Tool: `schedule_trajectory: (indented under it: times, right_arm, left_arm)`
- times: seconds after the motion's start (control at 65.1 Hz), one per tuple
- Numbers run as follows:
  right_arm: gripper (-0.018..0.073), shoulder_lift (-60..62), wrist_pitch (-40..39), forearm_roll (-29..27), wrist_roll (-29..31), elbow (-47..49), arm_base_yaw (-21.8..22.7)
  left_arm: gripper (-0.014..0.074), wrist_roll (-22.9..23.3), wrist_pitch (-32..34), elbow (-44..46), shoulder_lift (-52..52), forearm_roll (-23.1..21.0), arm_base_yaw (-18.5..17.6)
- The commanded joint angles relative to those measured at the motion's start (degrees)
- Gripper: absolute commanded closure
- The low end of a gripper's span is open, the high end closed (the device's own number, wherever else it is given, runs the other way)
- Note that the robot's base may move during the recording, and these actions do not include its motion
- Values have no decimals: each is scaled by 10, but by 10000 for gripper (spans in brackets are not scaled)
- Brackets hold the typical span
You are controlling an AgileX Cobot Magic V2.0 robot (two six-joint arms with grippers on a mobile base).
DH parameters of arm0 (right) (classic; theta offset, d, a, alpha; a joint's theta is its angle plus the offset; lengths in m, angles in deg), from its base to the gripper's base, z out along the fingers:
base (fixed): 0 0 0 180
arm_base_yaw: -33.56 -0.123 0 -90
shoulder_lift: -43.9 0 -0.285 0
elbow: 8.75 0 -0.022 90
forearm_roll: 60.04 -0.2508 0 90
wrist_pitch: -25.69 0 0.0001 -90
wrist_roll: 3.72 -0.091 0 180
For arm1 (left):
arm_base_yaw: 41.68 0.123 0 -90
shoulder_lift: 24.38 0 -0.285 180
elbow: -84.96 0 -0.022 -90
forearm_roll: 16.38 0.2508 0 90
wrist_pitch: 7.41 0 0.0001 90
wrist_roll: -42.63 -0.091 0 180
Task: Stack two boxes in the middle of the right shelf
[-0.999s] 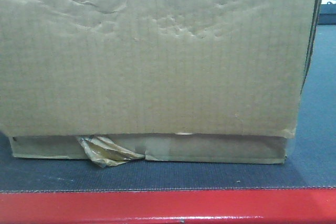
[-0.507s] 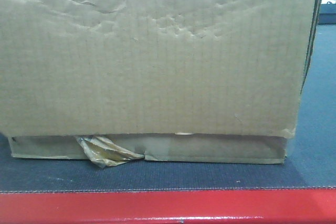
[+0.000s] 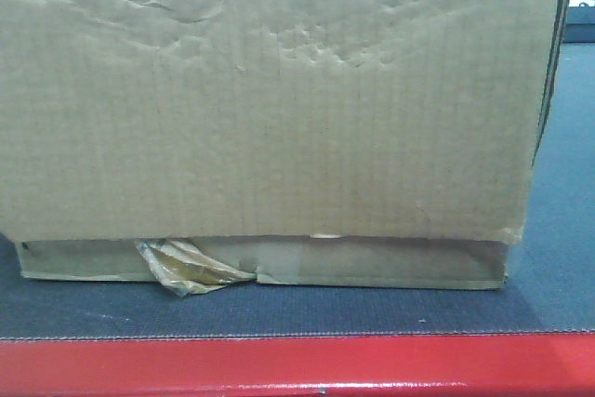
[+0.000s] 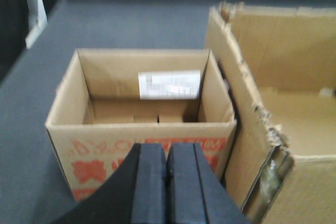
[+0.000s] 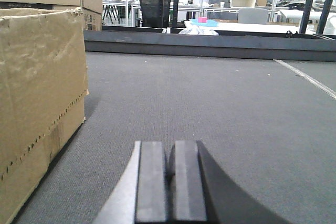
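Nothing moved, box (image 3: 270,99) broadside, long axis left-right, left hand (image 4: 167,156) and right hand (image 5: 171,155) closed, empty.

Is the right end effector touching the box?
Apart. Right wrist view shows bare grey mat between the end effector and the box.

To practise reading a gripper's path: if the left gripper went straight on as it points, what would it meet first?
Probably the near wall of the red-printed box, dead ahead of the shut left gripper; the gap between them is unclear.
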Motion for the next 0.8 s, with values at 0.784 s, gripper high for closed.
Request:
schedule_trajectory:
  times: [0.784]
  right_arm:
    - [722, 2, -12, -2, 6, 0, 2]
  left_arm:
    - [707, -119, -209, 396, 507, -62, 83]
